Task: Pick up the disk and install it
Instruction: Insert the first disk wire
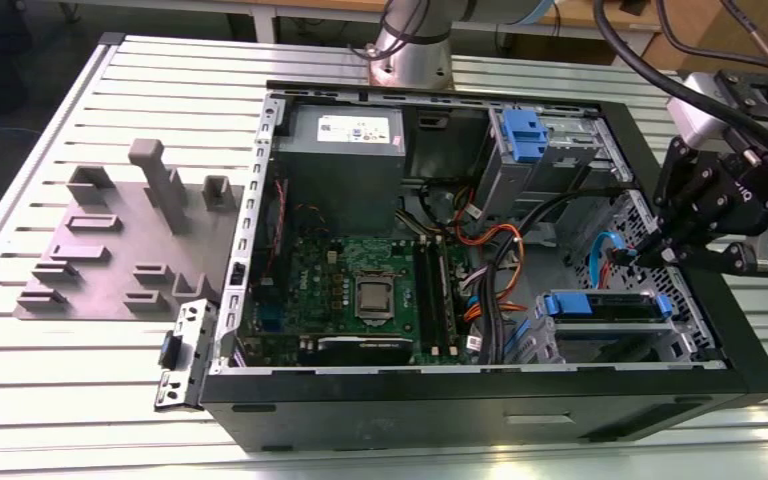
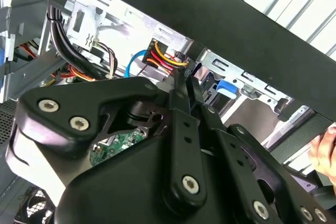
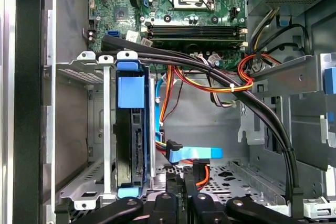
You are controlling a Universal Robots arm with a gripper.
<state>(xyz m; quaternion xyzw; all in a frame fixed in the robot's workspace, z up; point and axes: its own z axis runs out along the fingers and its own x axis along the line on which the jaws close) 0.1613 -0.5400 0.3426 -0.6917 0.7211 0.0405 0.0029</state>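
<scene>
- As far as I can judge from the exterior view, the black two-finger gripper (image 1: 662,252) hangs at the side wall of the open black computer tower case (image 1: 491,420), on the exterior view's right, above the drive cages.
- Its fingers (image 2: 181,103) stand pressed together in the second wrist view, and I see a cable plug at their tips, so I take the claw as closed on it.
- I see the disk (image 3: 130,129), a flat drive in a blue plastic carrier frame, standing on its edge inside the silver metal drive cage (image 3: 79,77) in the first wrist view. It seems to sit fully in its slot, with the blue tab at the outer end.
- In the exterior view the same disk (image 1: 604,305) lies in the cage near the front corner of the case, just beside the gripper.
- A flat blue data cable (image 3: 191,155) ends with its plug at the fingertips next to the cage. I cannot tell if any cable is connected to the disk.
- My judgement: picking and placing into the cage look done; the fingertips are near the bundle of orange and yellow power wires (image 2: 165,59), so the cabling appears to be what is left.
- A grey plastic fixture plate (image 1: 124,240) lies on the slatted table (image 1: 64,400) beside the case, with no drive on it.
</scene>
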